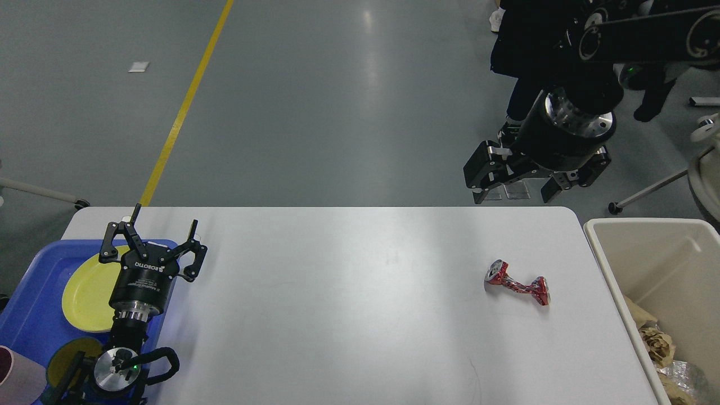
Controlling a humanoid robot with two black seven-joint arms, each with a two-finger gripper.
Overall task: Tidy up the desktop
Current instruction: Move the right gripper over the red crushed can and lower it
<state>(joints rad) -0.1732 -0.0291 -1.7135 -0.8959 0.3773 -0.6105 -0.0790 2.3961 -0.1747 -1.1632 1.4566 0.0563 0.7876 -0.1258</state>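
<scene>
Watching from above, the crushed red can (516, 283) lies alone on the white desk (337, 292) near the beige bin (664, 264), probably why the right end effector (514, 188) hovers spread wide behind it, while the left end effector (152, 239) sits open and empty by the blue tray (34, 315).

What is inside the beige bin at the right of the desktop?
The beige bin holds crumpled brown paper and something silvery and crinkled at its near end. The far end shows bare floor. The frame edge cuts off the rest.
</scene>
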